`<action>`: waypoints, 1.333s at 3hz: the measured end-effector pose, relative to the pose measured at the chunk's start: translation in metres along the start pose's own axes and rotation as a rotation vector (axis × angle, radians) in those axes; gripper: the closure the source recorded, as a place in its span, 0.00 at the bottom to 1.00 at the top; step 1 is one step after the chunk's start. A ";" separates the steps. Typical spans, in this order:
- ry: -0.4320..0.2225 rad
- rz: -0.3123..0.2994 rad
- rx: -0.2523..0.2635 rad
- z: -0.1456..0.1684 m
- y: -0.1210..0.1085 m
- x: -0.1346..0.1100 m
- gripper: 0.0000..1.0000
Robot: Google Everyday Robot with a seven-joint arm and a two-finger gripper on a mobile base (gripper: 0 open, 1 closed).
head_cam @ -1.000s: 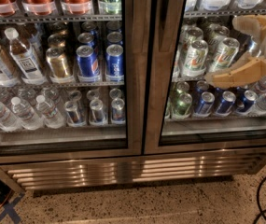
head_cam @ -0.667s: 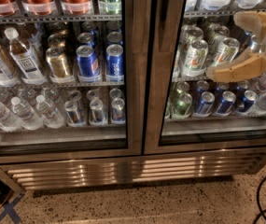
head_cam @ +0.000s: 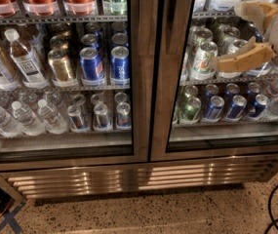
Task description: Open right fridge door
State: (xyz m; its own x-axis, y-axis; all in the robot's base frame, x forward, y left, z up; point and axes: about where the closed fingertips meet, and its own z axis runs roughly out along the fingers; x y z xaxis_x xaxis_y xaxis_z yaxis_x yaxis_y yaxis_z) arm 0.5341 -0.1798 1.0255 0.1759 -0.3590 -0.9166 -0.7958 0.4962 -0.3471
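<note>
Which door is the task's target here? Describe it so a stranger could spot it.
The drinks fridge fills the view with two steel-framed glass doors meeting at a centre seam. The right fridge door is the one right of that seam. Unlike the left door, it has the open gripper hovering before its glass.

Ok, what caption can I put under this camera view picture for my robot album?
The robot's gripper, fingers open, hangs in front of the closed right fridge door with cans behind its glass.
</note>
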 end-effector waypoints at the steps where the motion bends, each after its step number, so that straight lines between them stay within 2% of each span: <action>1: -0.047 -0.020 -0.065 0.019 -0.006 -0.009 0.14; 2: -0.048 -0.020 -0.066 0.016 -0.003 -0.010 0.16; 3: -0.068 -0.012 -0.097 0.022 0.002 -0.012 0.17; 4: -0.098 -0.008 -0.141 0.030 0.009 -0.017 0.23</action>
State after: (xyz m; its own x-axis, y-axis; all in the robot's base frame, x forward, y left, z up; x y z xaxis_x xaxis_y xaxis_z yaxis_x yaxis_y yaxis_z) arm 0.5417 -0.1458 1.0320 0.2331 -0.2804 -0.9312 -0.8662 0.3754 -0.3298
